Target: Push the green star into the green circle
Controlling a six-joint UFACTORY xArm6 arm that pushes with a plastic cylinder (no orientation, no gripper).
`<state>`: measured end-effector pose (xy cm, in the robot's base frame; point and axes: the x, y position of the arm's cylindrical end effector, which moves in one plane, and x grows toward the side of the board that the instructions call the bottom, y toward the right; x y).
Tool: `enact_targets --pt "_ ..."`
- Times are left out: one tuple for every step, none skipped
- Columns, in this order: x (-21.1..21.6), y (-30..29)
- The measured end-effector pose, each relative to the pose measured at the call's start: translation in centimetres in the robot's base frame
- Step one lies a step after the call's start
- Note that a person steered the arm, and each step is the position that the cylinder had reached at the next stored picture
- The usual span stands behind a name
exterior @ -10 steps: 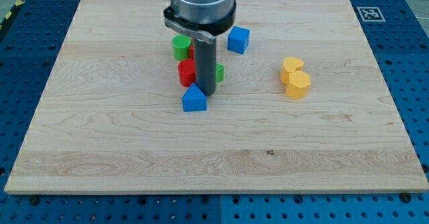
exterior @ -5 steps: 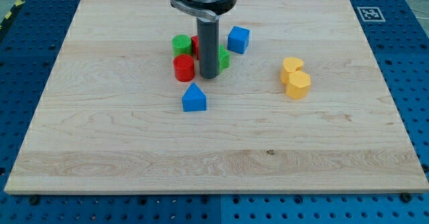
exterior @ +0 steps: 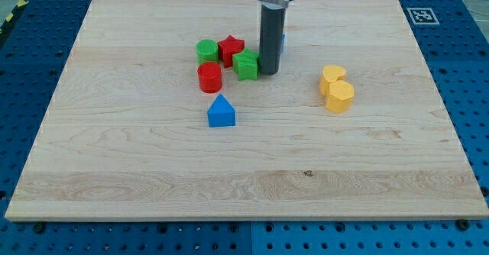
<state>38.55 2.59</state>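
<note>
The green star lies above the board's middle, close to the red star at its upper left. The green circle stands further left, beside the red star. A red cylinder sits just below the green circle. My tip rests on the board right against the green star's right side. The rod hides most of the blue cube behind it.
A blue house-shaped block lies below the cluster. Two yellow blocks, a heart and a hexagon, touch each other at the view's right. The wooden board sits on a blue perforated table.
My tip has moved up and to the right, from beside the blue house block to the green star's right side. The green and red stars, hidden before, now show.
</note>
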Motion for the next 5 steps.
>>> enact_targets --pt "0.0 -3.4" --pt "-0.6 -5.9" --pt "-2.3 -6.0" --pt "-2.3 -6.2" --pt "-1.9 -6.2"
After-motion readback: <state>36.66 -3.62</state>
